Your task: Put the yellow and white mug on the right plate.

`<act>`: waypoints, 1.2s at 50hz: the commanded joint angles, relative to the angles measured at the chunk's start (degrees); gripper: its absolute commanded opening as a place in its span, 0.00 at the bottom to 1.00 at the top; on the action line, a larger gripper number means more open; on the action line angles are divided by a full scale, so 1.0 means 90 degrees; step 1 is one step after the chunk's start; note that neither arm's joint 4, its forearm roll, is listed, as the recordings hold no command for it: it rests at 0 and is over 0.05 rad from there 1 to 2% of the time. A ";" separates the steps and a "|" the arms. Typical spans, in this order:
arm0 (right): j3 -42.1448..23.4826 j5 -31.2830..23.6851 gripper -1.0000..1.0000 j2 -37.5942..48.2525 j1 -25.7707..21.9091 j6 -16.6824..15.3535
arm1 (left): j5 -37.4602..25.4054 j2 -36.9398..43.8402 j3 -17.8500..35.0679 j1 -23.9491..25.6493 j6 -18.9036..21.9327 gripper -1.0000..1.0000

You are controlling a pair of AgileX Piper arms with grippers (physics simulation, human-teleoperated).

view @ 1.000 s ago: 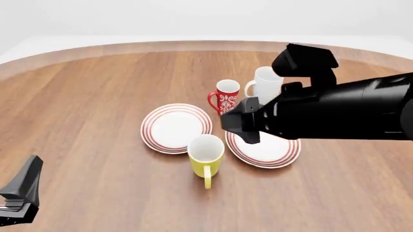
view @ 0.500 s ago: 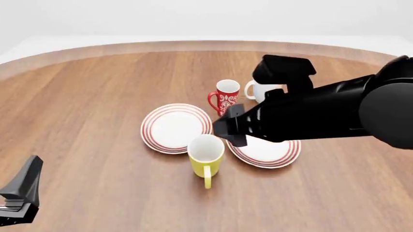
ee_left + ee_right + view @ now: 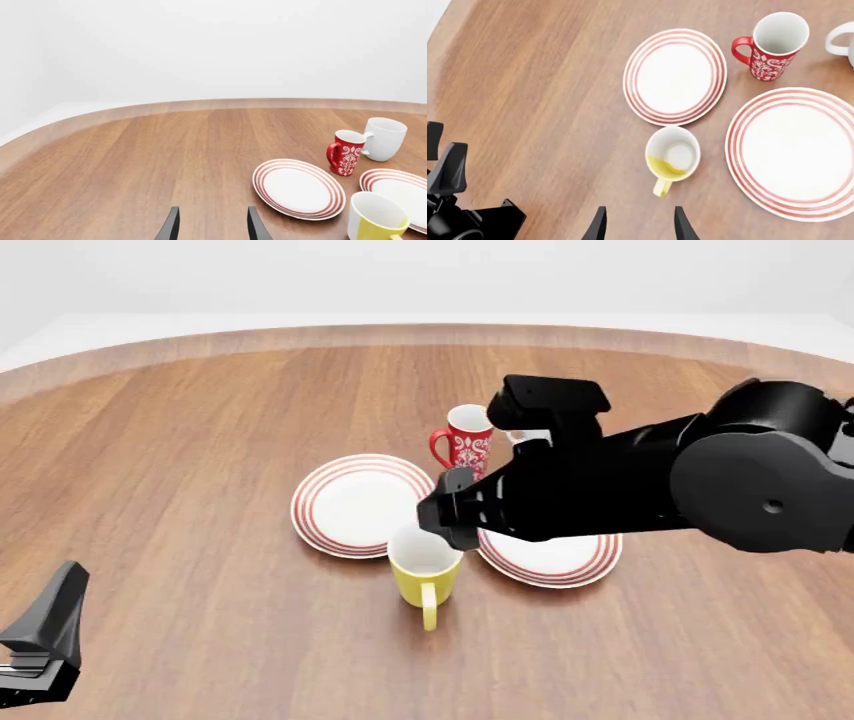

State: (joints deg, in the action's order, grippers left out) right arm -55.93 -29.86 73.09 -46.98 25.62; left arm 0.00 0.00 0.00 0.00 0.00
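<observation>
Yellow and white mug (image 3: 426,575) upright on table, beside right plate (image 3: 567,558); both grippers' jaws parted, holding nothing.

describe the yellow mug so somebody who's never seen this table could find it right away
On the wooden table, find the two red-ringed white plates, the left plate and the right plate. The yellow and white mug stands upright on bare wood just nearer than the gap between them, handle toward the arms' side. Unlike the red patterned mug and white mug beyond, it is white above and yellow below on the outside, white inside.

Right end effector (image 3: 635,225) fingers parted, left end effector (image 3: 212,227) parted, low
</observation>
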 commanded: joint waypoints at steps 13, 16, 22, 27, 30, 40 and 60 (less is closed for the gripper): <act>0.0397 0.0645 1.00 0.0456 -0.0101 0.0183 | 0.0000 0.0000 0.0000 0.0000 0.0000 1.00; 0.0461 0.0695 1.00 0.0458 -0.0076 0.0188 | 0.0000 0.0000 0.0000 0.0000 0.0000 1.00; 0.0531 0.0757 1.00 0.0496 -0.0052 0.0164 | 0.0000 0.0000 0.0000 0.0000 0.0000 1.00; 0.0590 0.0889 1.00 0.0596 -0.0033 0.0171 | 0.0000 0.0000 0.0000 0.0000 0.0000 1.00; 0.0582 0.0941 1.00 0.0691 -0.0050 0.0168 | 0.0000 0.0000 0.0000 0.0000 0.0000 1.00; 0.0647 0.1142 1.00 0.0893 -0.0113 0.0245 | 0.0000 0.0000 0.0000 0.0000 0.0000 1.00; 0.0641 0.1393 1.00 0.1271 -0.0148 0.0317 | 0.0000 0.0000 0.0000 0.0000 0.0000 1.00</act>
State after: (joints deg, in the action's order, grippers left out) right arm -50.17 -18.47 82.87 -48.13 28.13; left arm 0.00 0.00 0.00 0.00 0.00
